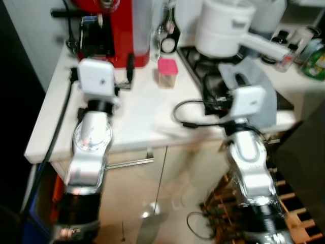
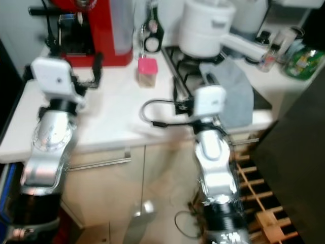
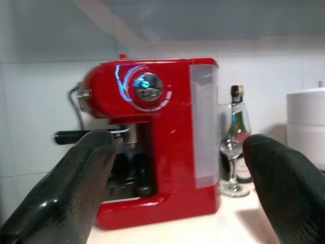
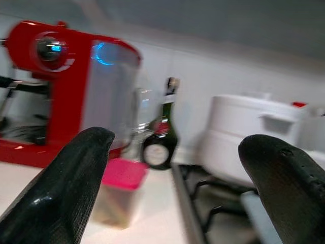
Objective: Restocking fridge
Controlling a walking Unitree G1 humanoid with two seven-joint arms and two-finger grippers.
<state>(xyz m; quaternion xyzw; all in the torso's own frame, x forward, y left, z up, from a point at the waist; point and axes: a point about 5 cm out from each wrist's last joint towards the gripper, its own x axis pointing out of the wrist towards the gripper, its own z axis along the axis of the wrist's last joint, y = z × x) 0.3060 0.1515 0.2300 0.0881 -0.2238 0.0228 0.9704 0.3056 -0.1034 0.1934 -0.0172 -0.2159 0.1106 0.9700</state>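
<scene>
Both arms are raised over a white counter (image 1: 137, 122). Left gripper (image 3: 177, 188) has its fingers (image 3: 66, 198) spread wide, holding nothing, aimed at the red coffee machine (image 3: 152, 137) at the counter's 11 o'clock. A dark bottle (image 3: 236, 132) and a glass (image 3: 232, 152) stand just beside the machine, at its 3 o'clock. Right gripper (image 4: 177, 188) is also spread wide and empty, over the counter edge. A pink-lidded jar (image 1: 167, 72) sits at 12 o'clock between the arms. A white pot (image 1: 223, 28) sits on the hob (image 1: 200, 63) at 1 o'clock, with a grey cloth (image 2: 231, 91) beside it. Fridge: can't tell where.
</scene>
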